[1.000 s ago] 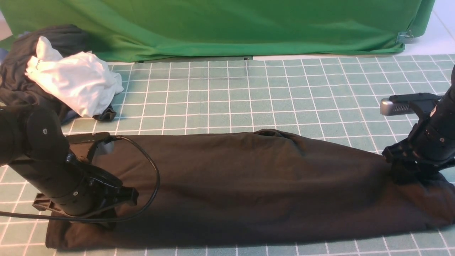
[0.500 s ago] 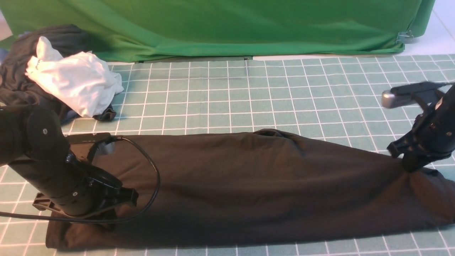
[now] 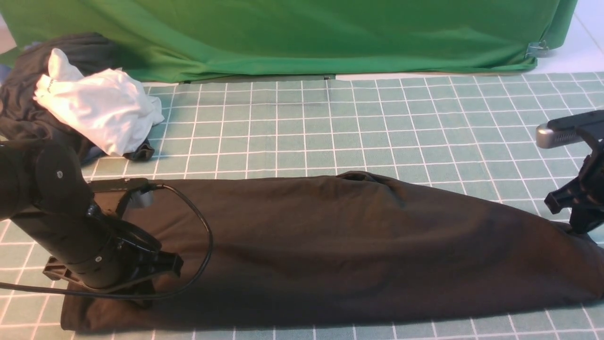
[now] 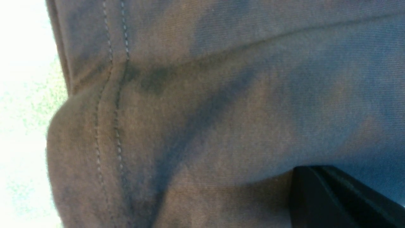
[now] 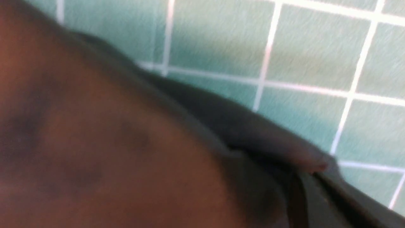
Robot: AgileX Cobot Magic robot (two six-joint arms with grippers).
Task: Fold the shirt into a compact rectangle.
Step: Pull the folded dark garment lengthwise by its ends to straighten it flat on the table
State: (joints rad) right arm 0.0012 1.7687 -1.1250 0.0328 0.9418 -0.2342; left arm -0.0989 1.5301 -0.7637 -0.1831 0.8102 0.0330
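Observation:
The black shirt lies as a long folded strip across the front of the grid mat. My left gripper is down on its left end, shut with the cloth bunched at its fingers. The left wrist view is filled with the shirt's stitched hem beside one dark finger. My right gripper is shut on the shirt's right end, which rises taut toward it. In the right wrist view, blurred shirt fabric runs into the jaws over the mat.
A crumpled white garment rests on a dark clothes bundle at the back left. A green cloth backdrop closes off the far side. A black cable loops over the shirt beside the left arm.
My right gripper shut on the shirt's right end, lifted slightly and moved right, drawing that end out taut. The left arm stayed still.

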